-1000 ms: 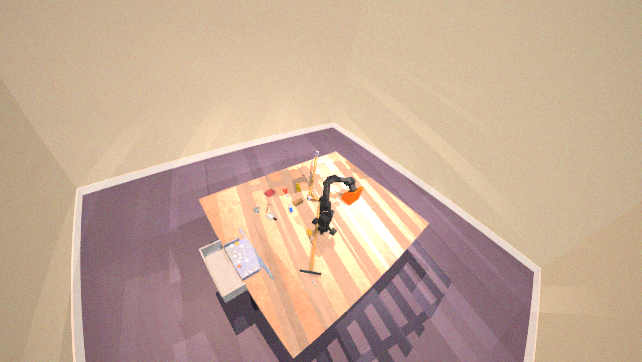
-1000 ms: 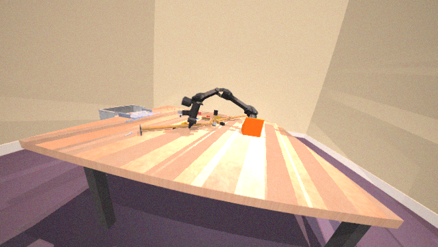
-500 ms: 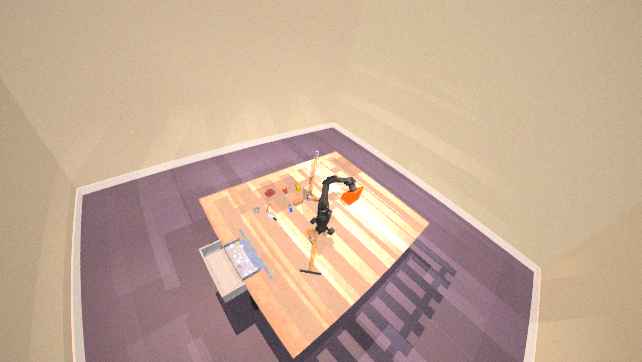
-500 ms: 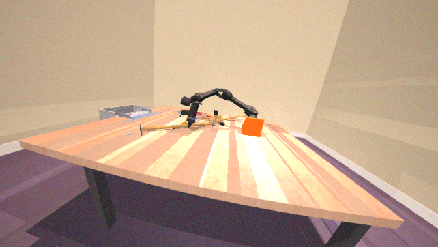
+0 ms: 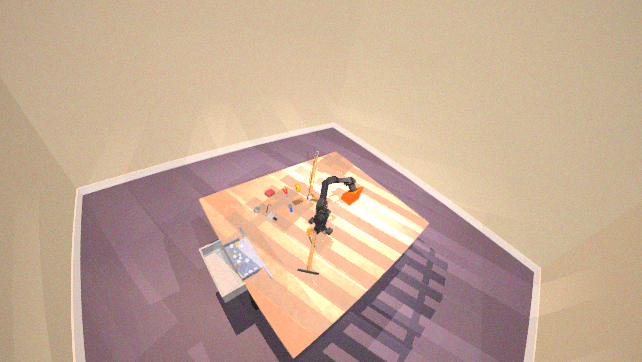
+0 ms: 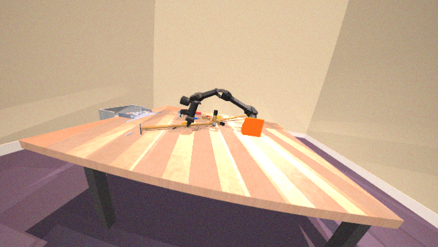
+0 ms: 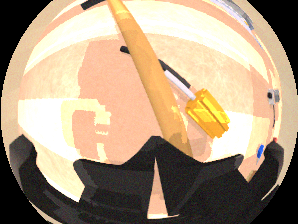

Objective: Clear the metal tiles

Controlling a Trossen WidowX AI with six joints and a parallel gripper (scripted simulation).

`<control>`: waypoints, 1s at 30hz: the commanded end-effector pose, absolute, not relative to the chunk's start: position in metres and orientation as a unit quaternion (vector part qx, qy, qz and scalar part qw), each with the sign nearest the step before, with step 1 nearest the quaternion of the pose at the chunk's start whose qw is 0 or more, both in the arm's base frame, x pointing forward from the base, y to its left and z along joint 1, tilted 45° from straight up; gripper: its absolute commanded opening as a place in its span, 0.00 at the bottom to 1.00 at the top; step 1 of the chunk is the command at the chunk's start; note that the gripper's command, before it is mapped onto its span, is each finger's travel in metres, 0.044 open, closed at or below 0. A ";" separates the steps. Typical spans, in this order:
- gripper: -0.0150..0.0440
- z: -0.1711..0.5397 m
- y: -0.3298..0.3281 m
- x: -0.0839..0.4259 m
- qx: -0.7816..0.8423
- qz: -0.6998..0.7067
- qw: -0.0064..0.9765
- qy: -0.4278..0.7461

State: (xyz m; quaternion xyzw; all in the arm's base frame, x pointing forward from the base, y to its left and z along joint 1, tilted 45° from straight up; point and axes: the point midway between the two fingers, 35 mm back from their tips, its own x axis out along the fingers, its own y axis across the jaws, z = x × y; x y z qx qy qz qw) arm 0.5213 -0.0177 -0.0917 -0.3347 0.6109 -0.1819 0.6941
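Note:
The long scraper, with a wooden handle [image 5: 312,255] [image 6: 164,127] [image 7: 145,75] and a dark crosswise blade [image 5: 308,272] [image 6: 140,128], lies on the table. My gripper [image 5: 316,231] [image 6: 189,125] [image 7: 156,145] is shut with nothing seen between its fingers. It is low over the handle, which passes behind the fingertips in the wrist view; whether they touch is unclear. Several small tiles [image 5: 239,256] [image 6: 136,112], mostly white, lie scattered on the blue-grey bench plate [image 5: 244,254]. The pale catch box [image 5: 220,272] [image 6: 108,113] adjoins the plate past the table edge.
A yellow-handled tool [image 7: 207,112] lies beside the scraper handle. A second wooden rod [image 5: 313,175] lies farther back. An orange block [image 5: 352,196] [image 6: 252,127] is by the arm's base. Red [image 5: 270,192], yellow [image 5: 297,187] and blue [image 5: 290,208] small objects are on the table.

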 end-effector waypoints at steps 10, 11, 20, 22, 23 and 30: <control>0.25 -0.083 -0.030 0.530 -0.332 -0.186 0.695 0.610; 0.25 -0.083 -0.030 0.531 -0.332 -0.186 0.695 0.610; 0.25 -0.077 -0.036 0.536 -0.332 -0.187 0.696 0.609; 0.25 -0.076 -0.037 0.537 -0.332 -0.187 0.696 0.609; 0.25 -0.076 -0.038 0.537 -0.332 -0.187 0.696 0.609; 0.25 -0.072 -0.042 0.541 -0.331 -0.188 0.696 0.608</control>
